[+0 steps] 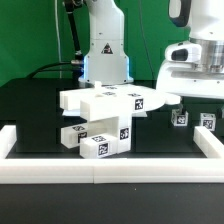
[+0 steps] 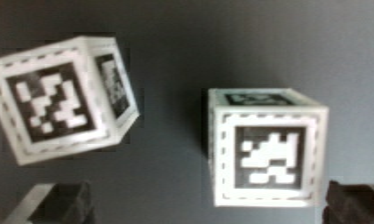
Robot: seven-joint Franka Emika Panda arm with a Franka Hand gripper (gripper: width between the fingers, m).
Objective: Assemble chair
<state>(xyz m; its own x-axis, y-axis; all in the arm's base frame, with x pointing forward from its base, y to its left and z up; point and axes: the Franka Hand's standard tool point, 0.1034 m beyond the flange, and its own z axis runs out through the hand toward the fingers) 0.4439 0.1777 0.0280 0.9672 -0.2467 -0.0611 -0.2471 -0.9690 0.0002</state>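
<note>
A matte black table (image 1: 35,110) carries everything, edged by a low white border rail (image 1: 110,170) along its six o'clock side in the exterior view and up both flanks. Near the middle sits a partly assembled chair: tagged white blocks (image 1: 100,142) rest on the surface, longer bars (image 1: 115,99) across them. At about three o'clock from the chair stand two small tagged cubes (image 1: 181,118), near each other. The wrist view shows an upright cube (image 2: 269,140) on the dark surface and a second cube (image 2: 59,100) that seems tilted, its footing blurred.
</note>
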